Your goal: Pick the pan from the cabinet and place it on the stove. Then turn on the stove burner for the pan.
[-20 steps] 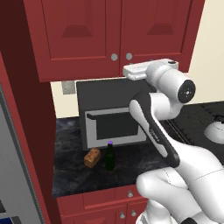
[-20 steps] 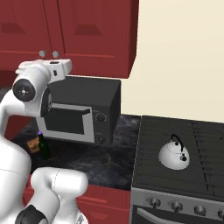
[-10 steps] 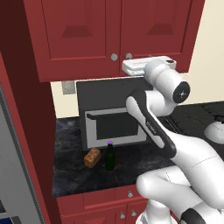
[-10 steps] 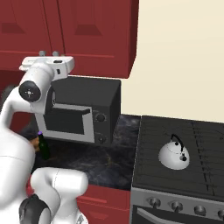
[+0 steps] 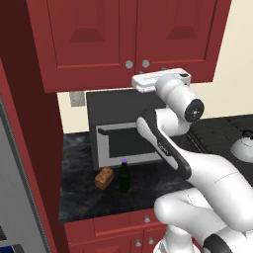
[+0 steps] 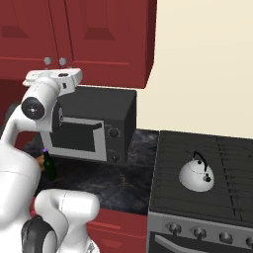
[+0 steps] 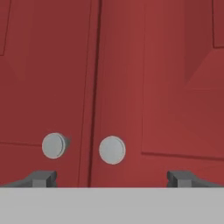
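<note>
Count: one red wall cabinet [image 5: 99, 39] with two raised-panel doors, both closed, and two round silver knobs [image 7: 112, 150] set side by side at the centre seam, low on the doors. One black-and-silver microwave [image 5: 126, 131] stands on the dark stone counter [image 5: 79, 197] directly below the cabinet. On the counter in front of the microwave, toward its left: one dark green bottle [image 5: 124, 177], upright, with one small brown loaf-like item [image 5: 104, 178] just to its left. One black stove [image 6: 207, 173] lies to the right of the counter, with one white kettle [image 6: 196, 173] on its grates and a row of round knobs on its steel front, of which four can be seen. Red lower drawers [image 5: 113, 225] run under the counter. The pan cannot be seen; the cabinet doors hide whatever is inside.

Arm: raised high from the base, elbow bent, with the hand level and pointing at the lower edge of the cabinet, just under the two knobs. The gripper [image 7: 112, 178] faces the door seam; in the hand view only the right knob sits between its finger tips [image 7: 43, 178]. The claw is spread wide and holds nothing, touching neither knob.

Writing: no legible labels or brands on any item.
</note>
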Motion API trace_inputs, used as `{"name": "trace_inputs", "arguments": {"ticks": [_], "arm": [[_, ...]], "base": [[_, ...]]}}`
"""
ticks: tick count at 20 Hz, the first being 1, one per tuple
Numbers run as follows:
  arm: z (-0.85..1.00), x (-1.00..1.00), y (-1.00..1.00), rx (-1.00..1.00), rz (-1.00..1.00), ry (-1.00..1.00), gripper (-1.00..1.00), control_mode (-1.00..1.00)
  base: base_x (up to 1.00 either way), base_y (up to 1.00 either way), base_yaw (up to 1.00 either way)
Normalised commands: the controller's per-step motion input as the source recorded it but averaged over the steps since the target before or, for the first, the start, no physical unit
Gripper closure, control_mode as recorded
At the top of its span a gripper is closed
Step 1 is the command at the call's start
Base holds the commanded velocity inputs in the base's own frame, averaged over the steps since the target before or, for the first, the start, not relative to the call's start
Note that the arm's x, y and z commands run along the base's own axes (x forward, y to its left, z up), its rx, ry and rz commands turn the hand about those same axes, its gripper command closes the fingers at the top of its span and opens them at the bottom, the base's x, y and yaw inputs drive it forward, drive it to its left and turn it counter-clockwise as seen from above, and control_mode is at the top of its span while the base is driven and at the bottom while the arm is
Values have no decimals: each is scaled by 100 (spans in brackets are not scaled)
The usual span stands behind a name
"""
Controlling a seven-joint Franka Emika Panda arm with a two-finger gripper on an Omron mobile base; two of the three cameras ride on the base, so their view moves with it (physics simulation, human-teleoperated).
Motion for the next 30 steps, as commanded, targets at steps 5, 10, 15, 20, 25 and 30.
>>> {"name": "trace_inputs", "arguments": {"ticks": [5,10,15,20,25,30], "arm": [[0,11,0,0,-3,0,-100,-100],[1,17,10,0,-13,0,-100,-100],[0,16,22,-1,-14,0,-100,-100],[11,4,24,0,-8,-5,-100,-100],[23,0,6,0,-3,-16,-100,-100],[6,0,1,0,-2,-7,-100,-100]], "base": [[0,0,0],[0,0,0],[0,0,0],[0,0,0],[0,0,0],[0,0,0]]}}
